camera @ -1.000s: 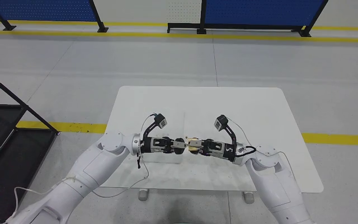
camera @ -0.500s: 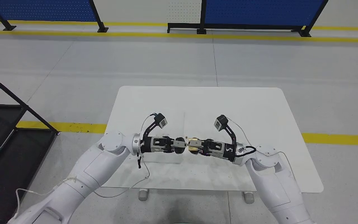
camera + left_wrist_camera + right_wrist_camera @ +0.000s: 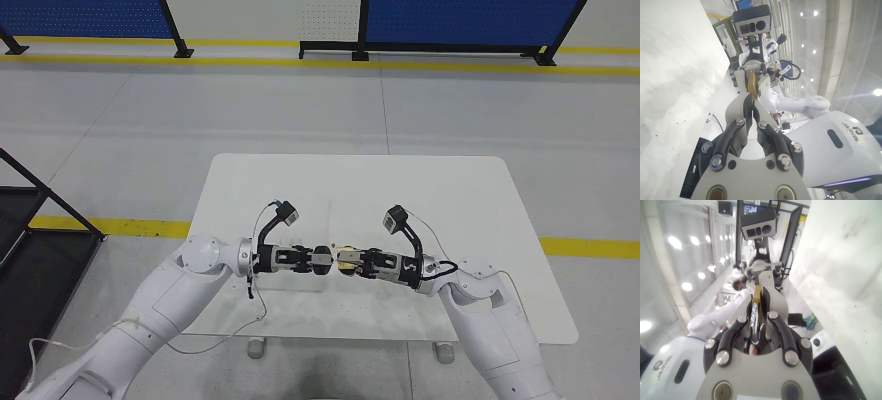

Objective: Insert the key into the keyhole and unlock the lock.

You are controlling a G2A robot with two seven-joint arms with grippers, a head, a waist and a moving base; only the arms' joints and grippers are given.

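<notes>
L gripper (image 3: 326,257) pinching key (image 3: 753,99) barely shifted; R gripper (image 3: 352,262) clamps lock (image 3: 752,83).

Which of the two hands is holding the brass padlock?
The right hand: the padlock sits clamped in it, shackle toward its wrist. The left hand pinches only the thin key.

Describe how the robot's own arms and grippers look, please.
The left arm and right arm have smooth white shells, black wrist sections and thin white cables. The left gripper and right gripper have white fingers with black ribbed pads, black linkages and silver bolts.
</notes>
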